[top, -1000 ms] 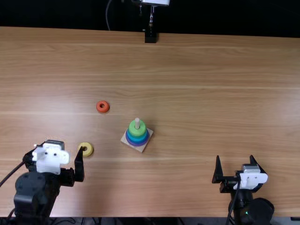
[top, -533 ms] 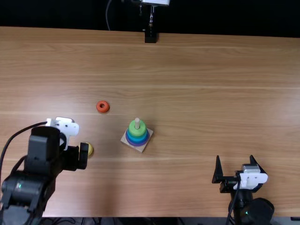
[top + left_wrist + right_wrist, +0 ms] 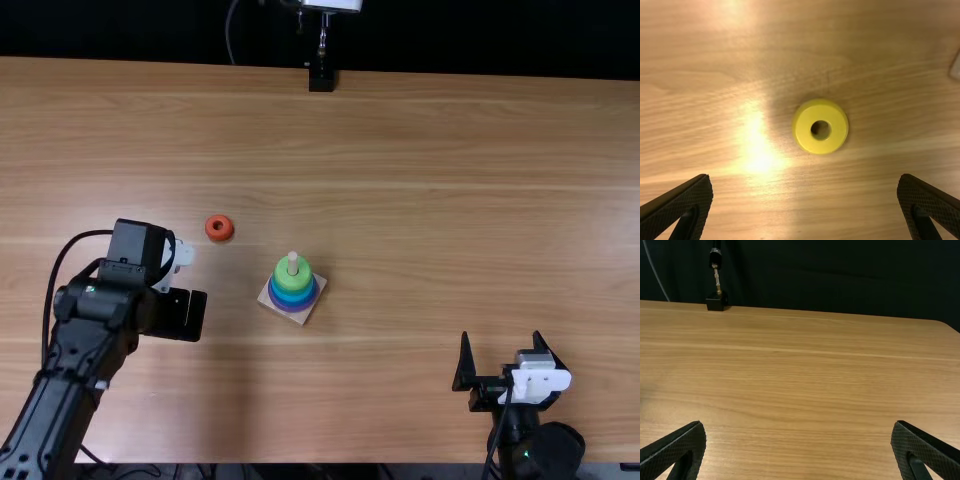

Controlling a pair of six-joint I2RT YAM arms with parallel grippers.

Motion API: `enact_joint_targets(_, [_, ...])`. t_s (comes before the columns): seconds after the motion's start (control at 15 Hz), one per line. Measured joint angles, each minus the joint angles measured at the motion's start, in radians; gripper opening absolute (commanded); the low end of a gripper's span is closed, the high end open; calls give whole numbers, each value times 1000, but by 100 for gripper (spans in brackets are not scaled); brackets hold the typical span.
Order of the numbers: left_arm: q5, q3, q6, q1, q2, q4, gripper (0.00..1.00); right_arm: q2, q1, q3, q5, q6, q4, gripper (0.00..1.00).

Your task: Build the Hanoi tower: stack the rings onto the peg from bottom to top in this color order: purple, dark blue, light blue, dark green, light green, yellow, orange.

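- Since the earlier frame, the left gripper (image 3: 805, 176) has swung farther out over the table (image 3: 420, 210) and a little closer to the tower (image 3: 292, 286).
- Its jaws stand wide and empty, probably so they can drop around a ring without knocking it.
- Between and beyond them in the wrist view, the yellow ring (image 3: 820, 145) lies flat, left of the tower; it should go on next, since light green tops the peg (image 3: 293, 264).
- The orange ring (image 3: 219, 237), farther out and left of the tower, seems kept for last.
- Right of the tower, the right gripper (image 3: 500, 340) waits wide and empty, likely because both loose rings suit the left arm.
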Motion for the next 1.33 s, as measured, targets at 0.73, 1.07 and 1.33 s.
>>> enact_joint_targets(0.73, [10,-23,24,0,169,74,100,0,0,0,0,0,0,100])
enact_joint_targets(1.07, [32,-35,35,0,231,116,100,0,0,0,0,1,0,100])
enact_joint_targets(1.33, [50,-35,35,0,244,117,100,0,0,0,0,1,-1,100])
